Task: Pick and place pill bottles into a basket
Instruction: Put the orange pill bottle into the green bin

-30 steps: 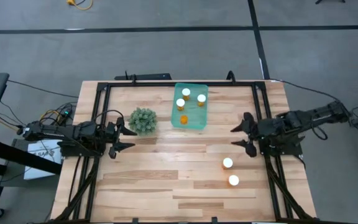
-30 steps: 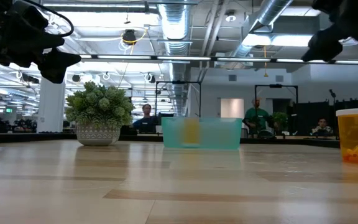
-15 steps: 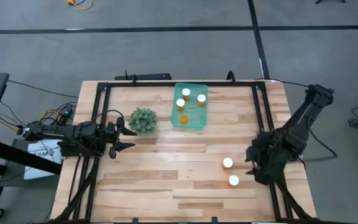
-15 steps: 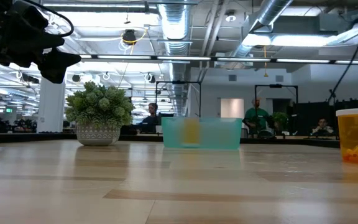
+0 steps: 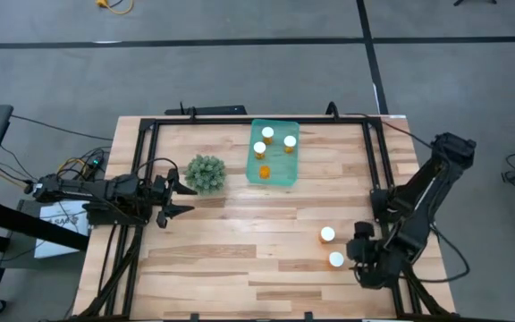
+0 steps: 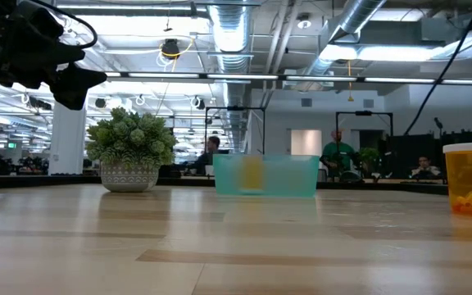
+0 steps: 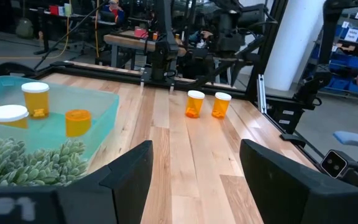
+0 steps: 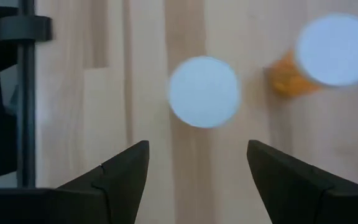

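Observation:
Two pill bottles with white caps (image 5: 327, 234) (image 5: 336, 259) stand upright on the table at the near right; they also show in the left wrist view (image 7: 195, 103) (image 7: 220, 104). My right gripper (image 5: 358, 255) is open, points down and hovers just right of them; its wrist view shows both caps (image 8: 204, 91) (image 8: 336, 50) below it. The teal basket (image 5: 274, 177) at the far middle holds several bottles (image 5: 267, 133). My left gripper (image 5: 179, 197) is open and empty beside the plant. One bottle (image 6: 471, 179) shows at the right of the low view.
A green bushy plant (image 5: 206, 173) in a pot stands left of the basket, right in front of my left gripper. A black frame (image 5: 240, 120) runs around the table's edges. Bare wood (image 5: 240, 250) lies across the near middle and left.
My right gripper has swung from the table's right side toward the near edge, come down and tipped from slanting down to pointing more steeply down beside the two standing bottles. It stays open. It has left the low view. The bottles have not moved.

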Action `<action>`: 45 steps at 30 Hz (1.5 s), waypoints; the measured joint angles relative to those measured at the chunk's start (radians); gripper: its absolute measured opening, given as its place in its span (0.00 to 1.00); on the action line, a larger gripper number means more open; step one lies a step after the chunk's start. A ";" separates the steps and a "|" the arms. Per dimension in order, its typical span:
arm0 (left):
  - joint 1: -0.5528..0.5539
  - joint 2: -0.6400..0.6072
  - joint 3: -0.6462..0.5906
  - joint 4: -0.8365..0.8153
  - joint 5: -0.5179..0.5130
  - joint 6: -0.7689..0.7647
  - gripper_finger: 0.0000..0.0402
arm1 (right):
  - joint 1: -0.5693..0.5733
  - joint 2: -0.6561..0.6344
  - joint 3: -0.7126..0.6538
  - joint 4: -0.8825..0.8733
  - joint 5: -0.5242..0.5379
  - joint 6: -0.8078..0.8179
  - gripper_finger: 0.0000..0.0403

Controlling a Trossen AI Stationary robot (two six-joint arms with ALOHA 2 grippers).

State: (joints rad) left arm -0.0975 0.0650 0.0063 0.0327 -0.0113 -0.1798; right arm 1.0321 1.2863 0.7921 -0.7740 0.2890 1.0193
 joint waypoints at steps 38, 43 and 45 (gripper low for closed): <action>0.000 0.000 0.000 0.000 0.000 0.000 0.57 | -0.177 0.077 -0.001 0.150 -0.105 -0.191 0.66; 0.000 0.000 0.000 0.000 0.000 0.000 0.57 | -0.182 0.136 -0.002 0.173 -0.140 -0.190 0.66; 0.000 0.000 0.000 0.000 0.000 0.000 0.57 | -0.190 0.177 -0.002 0.189 -0.163 -0.196 0.66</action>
State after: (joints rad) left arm -0.0975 0.0651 0.0063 0.0329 -0.0116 -0.1802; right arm 0.8422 1.4629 0.7906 -0.5850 0.1257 0.8233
